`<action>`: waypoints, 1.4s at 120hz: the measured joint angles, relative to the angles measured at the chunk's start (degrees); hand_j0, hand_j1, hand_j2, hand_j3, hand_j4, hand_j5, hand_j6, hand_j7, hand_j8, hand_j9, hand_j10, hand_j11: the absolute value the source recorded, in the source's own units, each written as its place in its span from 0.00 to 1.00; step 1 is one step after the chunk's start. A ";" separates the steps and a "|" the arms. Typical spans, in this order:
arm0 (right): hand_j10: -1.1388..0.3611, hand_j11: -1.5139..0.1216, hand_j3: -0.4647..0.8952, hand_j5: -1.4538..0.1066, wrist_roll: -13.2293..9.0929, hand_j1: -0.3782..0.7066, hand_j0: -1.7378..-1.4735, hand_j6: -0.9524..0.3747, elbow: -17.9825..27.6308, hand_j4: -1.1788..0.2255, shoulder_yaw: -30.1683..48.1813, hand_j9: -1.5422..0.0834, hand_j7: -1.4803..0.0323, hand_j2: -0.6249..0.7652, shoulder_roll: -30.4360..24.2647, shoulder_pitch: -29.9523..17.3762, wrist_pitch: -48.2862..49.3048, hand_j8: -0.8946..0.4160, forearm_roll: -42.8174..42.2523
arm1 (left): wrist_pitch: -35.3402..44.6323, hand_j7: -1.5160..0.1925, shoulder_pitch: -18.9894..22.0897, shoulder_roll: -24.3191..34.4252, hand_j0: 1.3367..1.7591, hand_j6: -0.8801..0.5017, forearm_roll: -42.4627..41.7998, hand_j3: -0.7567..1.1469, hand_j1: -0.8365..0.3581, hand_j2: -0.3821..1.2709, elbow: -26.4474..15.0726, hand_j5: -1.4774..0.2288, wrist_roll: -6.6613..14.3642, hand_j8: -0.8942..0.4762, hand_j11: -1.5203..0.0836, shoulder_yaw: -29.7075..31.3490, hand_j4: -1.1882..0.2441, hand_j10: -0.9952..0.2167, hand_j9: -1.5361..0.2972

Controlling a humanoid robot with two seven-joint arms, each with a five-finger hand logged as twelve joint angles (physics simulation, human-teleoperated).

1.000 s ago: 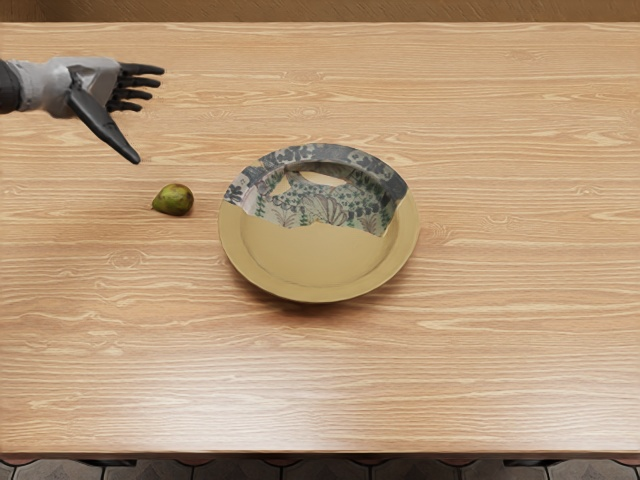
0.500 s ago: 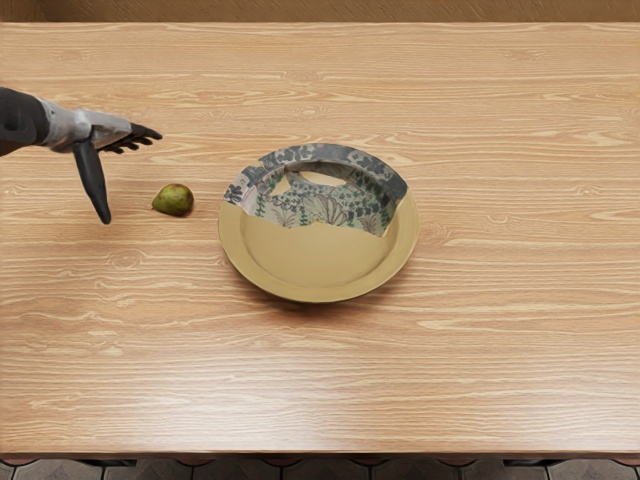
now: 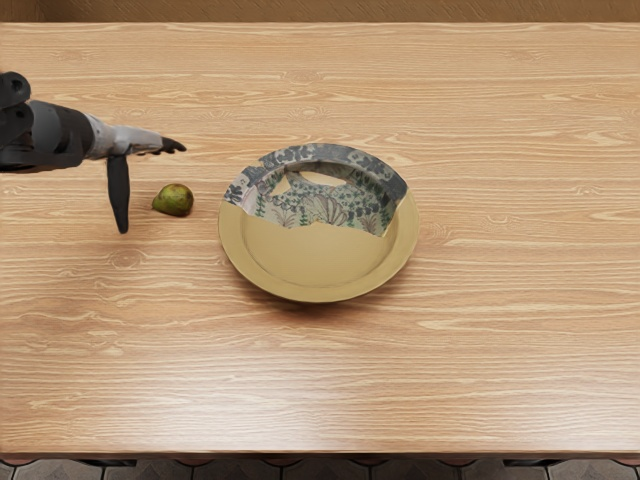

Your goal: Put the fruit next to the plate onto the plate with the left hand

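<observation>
A small green-brown pear [image 3: 173,199] lies on the wooden table just left of the plate [image 3: 318,268]. The plate is tan with a grey leafy pattern over its far half. My left hand [image 3: 135,170] comes in from the left edge and hovers just left of and above the pear, apart from it. Its fingers are spread, with the thumb pointing down beside the fruit and the other fingers stretched out over it. It holds nothing. The right arm does not show.
The table [image 3: 480,380] stretches wide to the right and toward its front edge at the bottom of the view. Nothing else stands on it.
The left hand has moved down and to the right, closer to the pear, and turned so its thumb points down. Pear and plate have not moved.
</observation>
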 joint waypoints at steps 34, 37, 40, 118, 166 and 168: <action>0.74 0.91 0.34 0.91 0.00 0.05 0.30 0.70 0.00 0.82 0.00 0.93 0.96 0.45 0.00 0.00 0.00 0.66 0.00 | 5.00 0.88 -2.21 -2.96 0.76 0.63 0.19 0.40 0.98 0.23 0.33 0.86 0.29 0.64 0.94 5.50 0.82 0.81 0.83; 0.74 0.91 0.34 0.91 0.00 0.05 0.30 0.70 0.00 0.82 0.00 0.93 0.96 0.45 0.00 0.01 0.00 0.66 0.00 | 5.26 0.88 -2.21 -3.15 0.76 0.62 0.19 0.40 0.98 0.23 0.34 0.86 0.49 0.64 0.94 5.89 0.82 0.81 0.83; 0.74 0.91 0.34 0.91 0.00 0.05 0.30 0.70 0.00 0.82 0.00 0.93 0.96 0.45 0.00 0.01 0.00 0.66 0.00 | 5.47 0.87 -2.21 -3.18 0.76 0.62 0.20 0.40 0.98 0.23 0.36 0.85 0.65 0.64 0.93 6.22 0.82 0.81 0.83; 0.74 0.91 0.34 0.91 0.00 0.05 0.30 0.70 0.00 0.82 0.00 0.93 0.96 0.45 0.00 -0.01 0.00 0.66 0.00 | 11.49 0.80 -1.60 -7.13 0.76 0.55 5.57 0.40 0.88 0.25 -0.10 0.78 1.15 0.57 0.86 9.90 0.75 0.73 0.76; 0.74 0.91 0.34 0.91 0.00 0.05 0.30 0.70 0.00 0.82 0.00 0.93 0.96 0.45 0.00 -0.02 0.00 0.66 0.00 | 15.64 0.77 0.07 -8.59 0.76 0.52 5.56 0.40 0.84 0.25 -0.52 0.75 1.06 0.54 0.82 10.69 0.72 0.69 0.73; 0.74 0.91 0.34 0.91 0.00 0.05 0.30 0.70 0.00 0.82 0.00 0.93 0.96 0.45 0.00 -0.01 0.00 0.66 0.00 | 15.74 0.77 0.07 -8.56 0.76 0.52 5.57 0.40 0.83 0.25 -0.64 0.74 1.06 0.53 0.82 10.74 0.72 0.69 0.72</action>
